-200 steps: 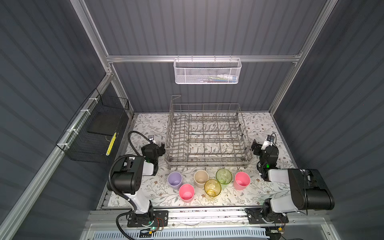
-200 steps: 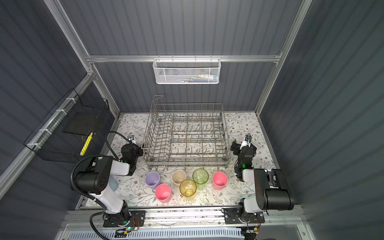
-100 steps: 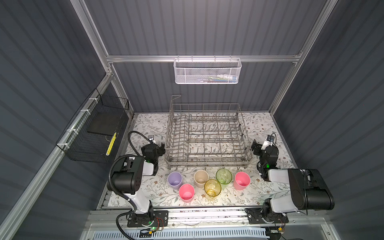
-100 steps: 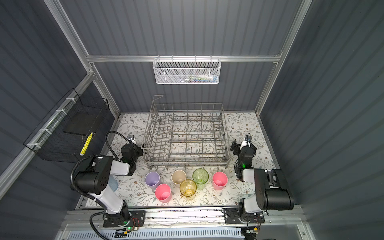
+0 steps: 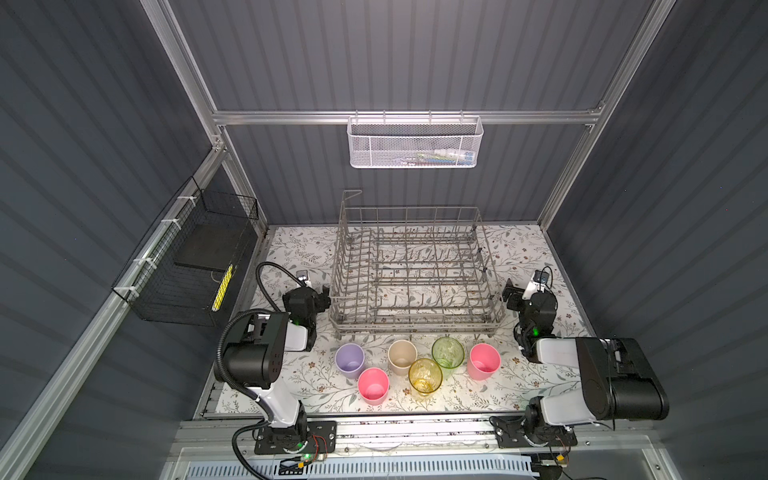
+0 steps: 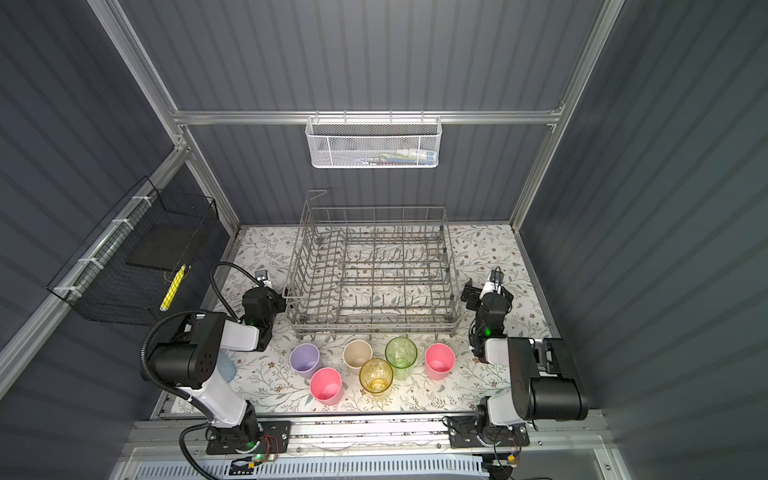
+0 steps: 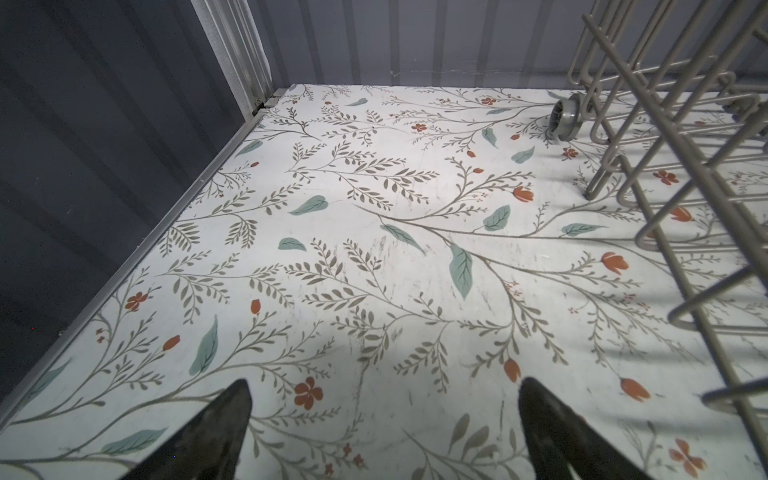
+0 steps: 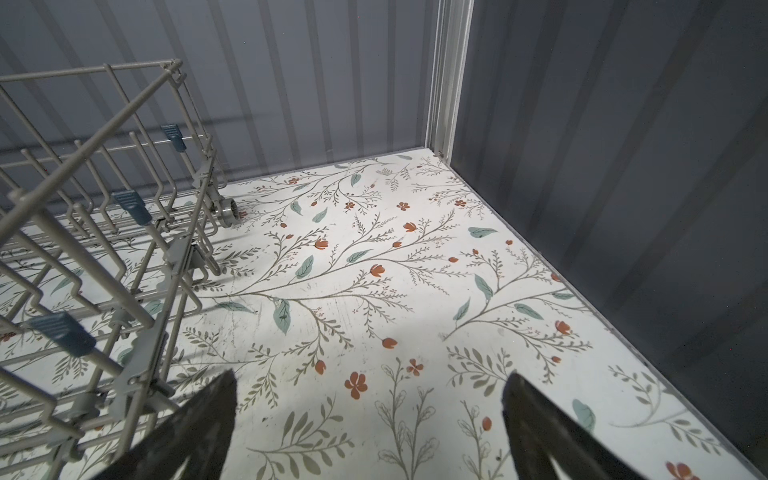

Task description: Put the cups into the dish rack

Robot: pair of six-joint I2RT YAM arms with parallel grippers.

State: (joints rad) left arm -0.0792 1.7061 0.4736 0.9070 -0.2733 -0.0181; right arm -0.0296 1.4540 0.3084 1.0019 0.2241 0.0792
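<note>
I keep both arms folded low, the left gripper point(image 7: 384, 384) and right gripper point(image 8: 370, 376) flanking the front corners of the grey wire dish rack point(image 5: 415, 328), fingers of each spread wide (both over bare floral table point(image 5: 540, 249)). Upright before the rack stand the lilac cup point(image 5: 350, 360), beige cup point(image 5: 402, 356), green cup point(image 5: 447, 352) and pink cup point(image 5: 483, 360), with the nearer pink cup point(image 5: 373, 385) and amber cup point(image 5: 424, 375) in front. Nothing has moved over the last second.
</note>
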